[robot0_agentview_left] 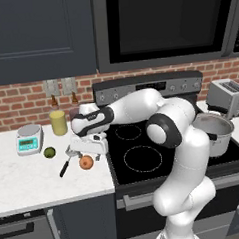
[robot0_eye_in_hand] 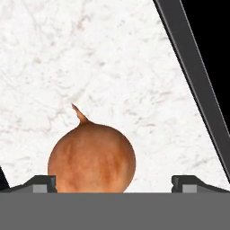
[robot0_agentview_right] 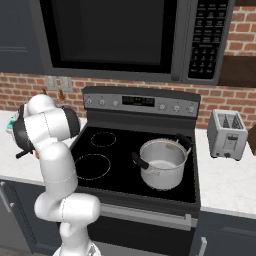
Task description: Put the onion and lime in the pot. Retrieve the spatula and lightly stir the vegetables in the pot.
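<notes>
The orange-tan onion (robot0_agentview_left: 86,162) (robot0_eye_in_hand: 92,158) rests on the white counter just left of the stove. My gripper (robot0_agentview_left: 87,153) (robot0_eye_in_hand: 114,185) hangs right over it, open, with one finger on each side and the onion nearer the left fingertip (robot0_eye_in_hand: 44,183). The green lime (robot0_agentview_left: 49,152) lies further left on the counter. The spatula (robot0_agentview_left: 65,168) lies between them, black handle toward the front, its metal head partly hidden by my hand. The steel pot (robot0_agentview_left: 213,131) (robot0_agentview_right: 162,162) stands on the front right burner, with nothing visible inside.
A kitchen scale (robot0_agentview_left: 29,138) and a yellow bottle (robot0_agentview_left: 58,122) stand at the back of the counter. The black stovetop (robot0_agentview_left: 144,157) begins just right of the onion. A silver toaster (robot0_agentview_right: 227,134) sits right of the stove. A microwave (robot0_agentview_right: 120,35) hangs overhead.
</notes>
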